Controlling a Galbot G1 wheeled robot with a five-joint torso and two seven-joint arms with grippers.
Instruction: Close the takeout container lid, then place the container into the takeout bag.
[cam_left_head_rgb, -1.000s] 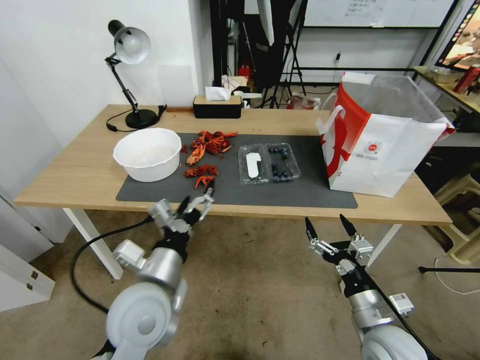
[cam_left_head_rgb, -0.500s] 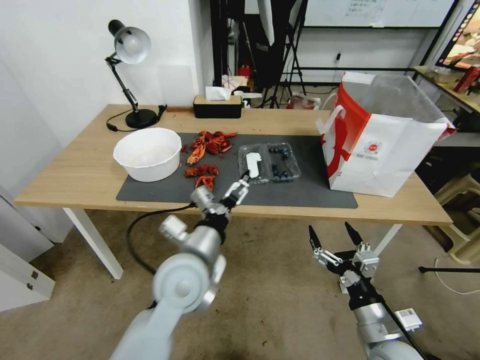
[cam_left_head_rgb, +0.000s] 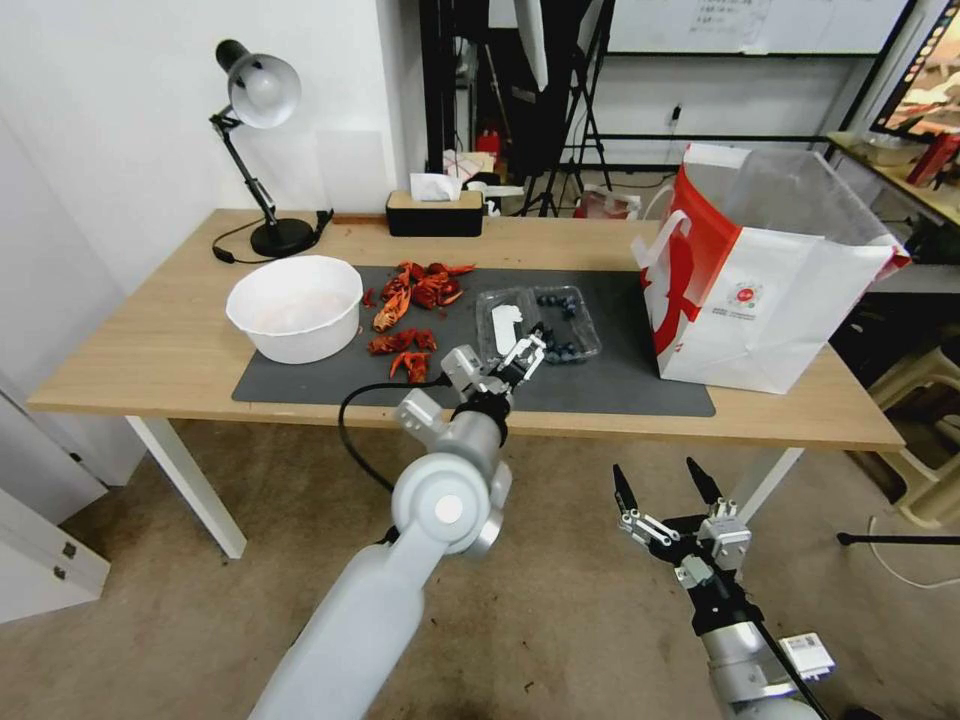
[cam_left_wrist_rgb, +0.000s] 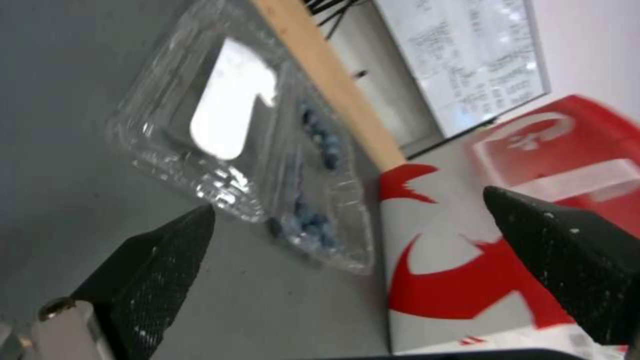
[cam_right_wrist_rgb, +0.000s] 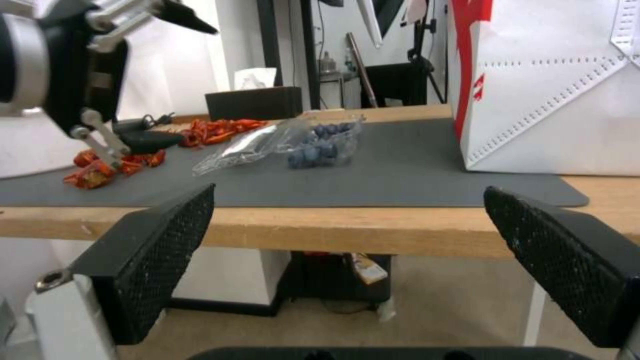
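The takeout container (cam_left_head_rgb: 538, 325) is seen lying open on the grey mat (cam_left_head_rgb: 620, 385) on the desk (cam_left_head_rgb: 160, 350), with blueberries in its tray half. The lid (cam_left_head_rgb: 507, 328), labelled in white, is laid flat beside the tray, on the side toward the crayfish shells (cam_left_head_rgb: 412, 300). The left gripper (cam_left_head_rgb: 527, 350) is held just above the container's near edge, jaws released and spread, nothing grasped. The takeout bag (cam_left_head_rgb: 760, 270) is stood upright at the mat's right end, well apart from the container. The right gripper (cam_left_head_rgb: 660, 485) is held low in front of the desk edge, jaws spread apart and empty. A white bowl (cam_left_head_rgb: 295, 305) is noted at the mat's left end.
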